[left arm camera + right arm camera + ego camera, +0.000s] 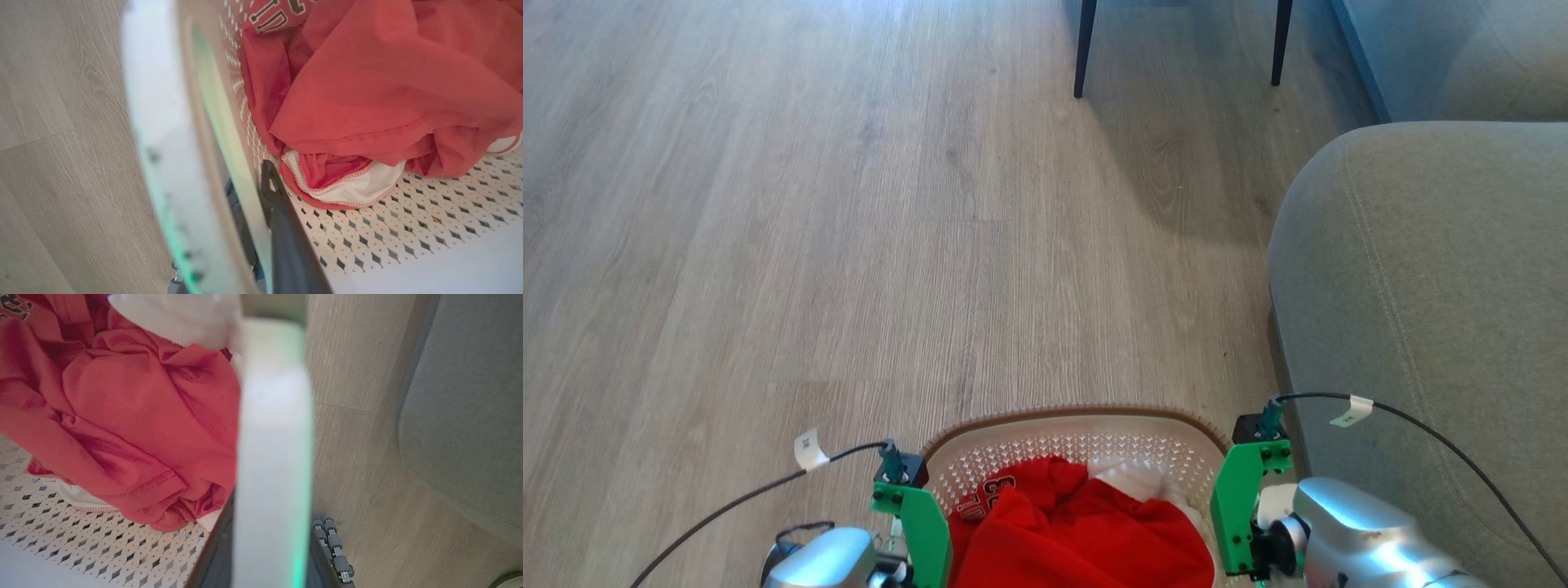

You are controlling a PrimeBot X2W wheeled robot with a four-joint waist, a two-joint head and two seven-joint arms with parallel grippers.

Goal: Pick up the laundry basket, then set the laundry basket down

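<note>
Laundry basket: at the bottom centre of the head view, between the two arms, just beside the grey sofa on the robot's right. White perforated walls, brown rim. Cannot tell whether it rests on the wooden floor or hangs clear of it.
Contents: a crumpled red shirt with lettering fills most of the basket; a white garment lies under it towards the right side.
Left end effector: narrow, straddling the basket's left side. One dark finger lies inside against the perforated wall, the other is outside, and the white handle is gripped between them.
Right end effector: narrow, the same hold on the right side. The blurred white handle runs up between its fingers, one inside and one outside.
Right wrist view: floor and sofa edge beyond the handle; a row of small grey rollers low on the floor.
Far side: two dark chair legs stand well apart from the basket.
</note>
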